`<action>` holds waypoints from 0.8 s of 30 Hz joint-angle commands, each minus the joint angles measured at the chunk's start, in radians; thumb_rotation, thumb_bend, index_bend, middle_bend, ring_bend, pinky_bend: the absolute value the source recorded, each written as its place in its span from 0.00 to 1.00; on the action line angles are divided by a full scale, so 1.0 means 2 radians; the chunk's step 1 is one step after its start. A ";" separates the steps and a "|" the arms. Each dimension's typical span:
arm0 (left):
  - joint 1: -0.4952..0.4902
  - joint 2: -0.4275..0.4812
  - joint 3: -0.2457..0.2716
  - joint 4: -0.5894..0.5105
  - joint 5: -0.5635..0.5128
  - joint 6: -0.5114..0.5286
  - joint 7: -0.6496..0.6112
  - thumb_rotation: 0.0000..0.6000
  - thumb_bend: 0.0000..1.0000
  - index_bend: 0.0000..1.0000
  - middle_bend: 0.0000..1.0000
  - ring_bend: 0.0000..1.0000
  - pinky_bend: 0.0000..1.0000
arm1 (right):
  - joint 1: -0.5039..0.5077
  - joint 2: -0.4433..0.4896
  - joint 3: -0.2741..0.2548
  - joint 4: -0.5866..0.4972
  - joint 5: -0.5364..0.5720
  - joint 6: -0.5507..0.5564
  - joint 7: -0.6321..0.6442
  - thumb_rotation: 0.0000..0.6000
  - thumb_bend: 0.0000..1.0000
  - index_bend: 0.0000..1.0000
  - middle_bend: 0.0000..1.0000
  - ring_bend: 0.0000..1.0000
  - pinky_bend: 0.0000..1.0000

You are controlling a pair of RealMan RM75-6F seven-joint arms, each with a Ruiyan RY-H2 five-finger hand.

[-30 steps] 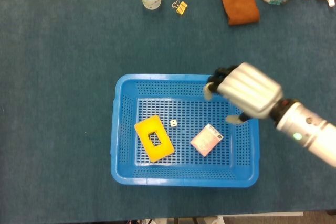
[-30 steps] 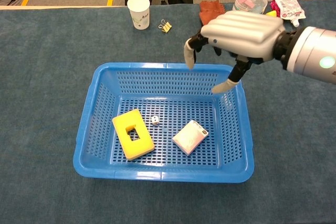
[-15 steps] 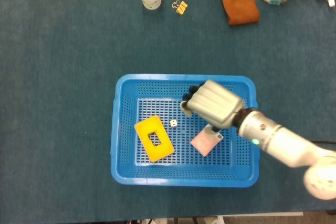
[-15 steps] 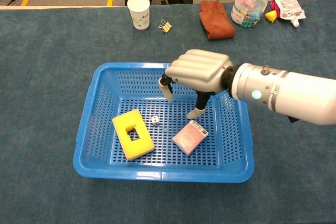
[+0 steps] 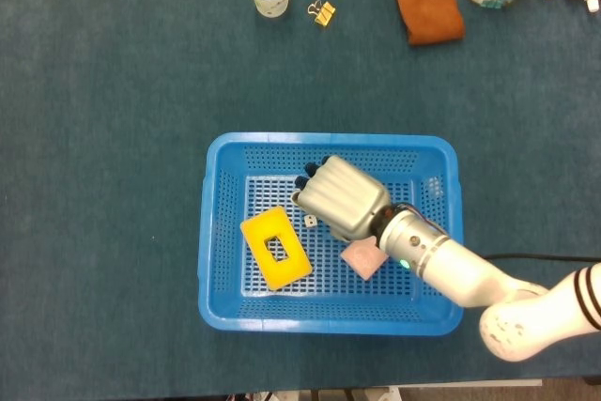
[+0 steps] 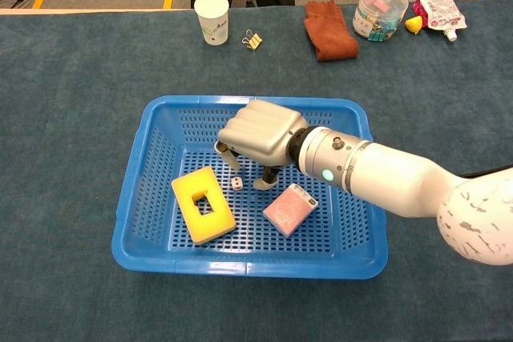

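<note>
Head view looks straight down, chest view slants forward; both share the blue basket (image 5: 218, 232).

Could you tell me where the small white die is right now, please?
In both views the die lies on the blue basket floor, between the yellow block and the right hand just above it.

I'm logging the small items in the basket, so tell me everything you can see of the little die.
The die is a tiny off-white cube with dark pips, too small to read. It sits flat on the perforated floor of the blue basket, between the yellow block and the pink card pack, touching neither. The right hand hangs directly over it, fingertips down on either side; whether they touch it cannot be told.
</note>
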 commanded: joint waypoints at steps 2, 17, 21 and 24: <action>0.002 0.001 0.000 0.002 -0.001 0.000 -0.003 1.00 0.23 0.32 0.32 0.23 0.24 | 0.010 -0.014 0.000 0.011 0.016 0.004 -0.013 1.00 0.20 0.50 0.41 0.31 0.47; 0.003 -0.002 -0.001 0.011 -0.004 -0.002 -0.013 1.00 0.23 0.32 0.32 0.23 0.24 | 0.037 -0.050 -0.005 0.037 0.058 0.018 -0.056 1.00 0.20 0.50 0.41 0.31 0.47; 0.003 -0.001 -0.002 0.013 -0.004 -0.003 -0.015 1.00 0.23 0.32 0.32 0.23 0.24 | 0.041 -0.057 -0.006 0.043 0.063 0.022 -0.061 1.00 0.20 0.50 0.41 0.31 0.47; 0.004 -0.001 -0.002 0.013 -0.004 -0.002 -0.016 1.00 0.23 0.32 0.32 0.23 0.24 | 0.043 -0.063 -0.007 0.051 0.063 0.022 -0.063 1.00 0.20 0.50 0.41 0.31 0.47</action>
